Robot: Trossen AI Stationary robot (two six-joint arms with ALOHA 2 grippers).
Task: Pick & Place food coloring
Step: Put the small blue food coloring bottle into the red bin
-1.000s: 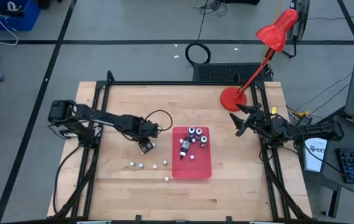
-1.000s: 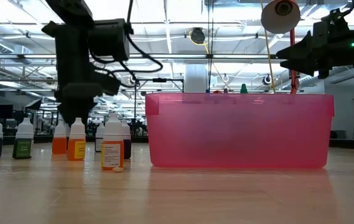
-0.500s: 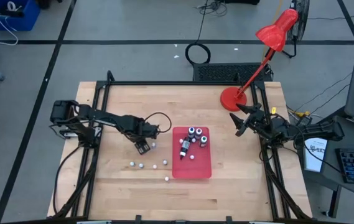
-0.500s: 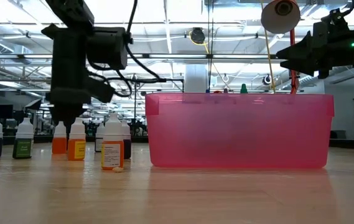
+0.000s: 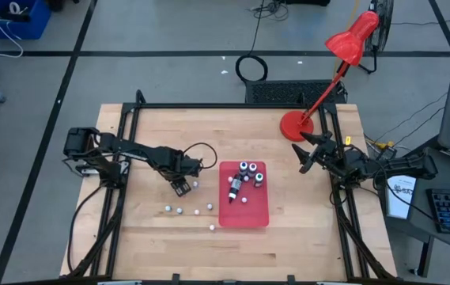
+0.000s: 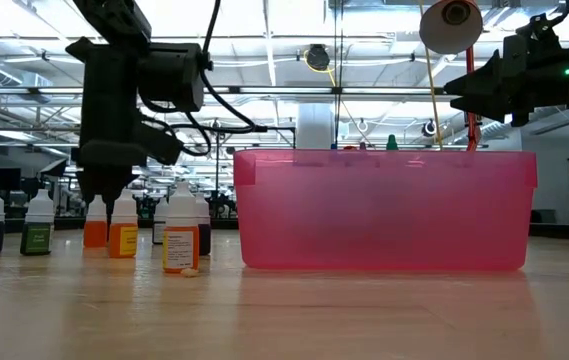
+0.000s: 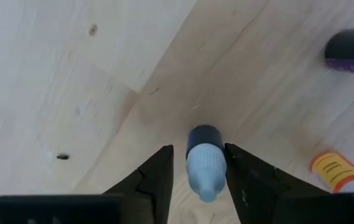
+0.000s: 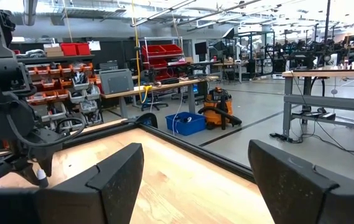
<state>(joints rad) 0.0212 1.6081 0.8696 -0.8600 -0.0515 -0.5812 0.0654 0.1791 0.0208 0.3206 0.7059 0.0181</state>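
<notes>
My left gripper [image 5: 181, 188] [image 6: 104, 195] points down at the table, left of the red tray [image 5: 244, 212]. It is open, with a finger on each side of a small upright food coloring bottle [image 7: 204, 163] that has a dark body and a white top. In the high view the gripper hides that bottle. Several more bottles [image 5: 179, 210] [image 6: 122, 228] stand on the wood nearby. Others stand or lie in the tray [image 5: 248, 176]. My right gripper [image 5: 308, 154] [image 8: 195, 193] waits open at the table's right edge. My left gripper comes at the bottle from above, fingers pointing down. Bare wood shows between one finger [image 7: 159, 171] and the bottle's body [image 7: 192, 140]. The other finger [image 7: 242, 171] stands right against the body; whether it touches I cannot tell. The bottle stands upright on the table.
A dark purple bottle [image 7: 351, 53] and an orange-labelled one [image 7: 338, 174] stand close to the left gripper. A small whitish piece [image 6: 190, 271] lies on the wood. The red lamp's base [image 5: 296, 124] sits at the far right. The tray's pink wall [image 6: 384, 210] rises to the right.
My left gripper has moved a little toward the table's left edge and come down, so its fingers now reach beside the bottles. Most of this happened in the first half second, and it has kept nearly still since. The bottles have not moved.
</notes>
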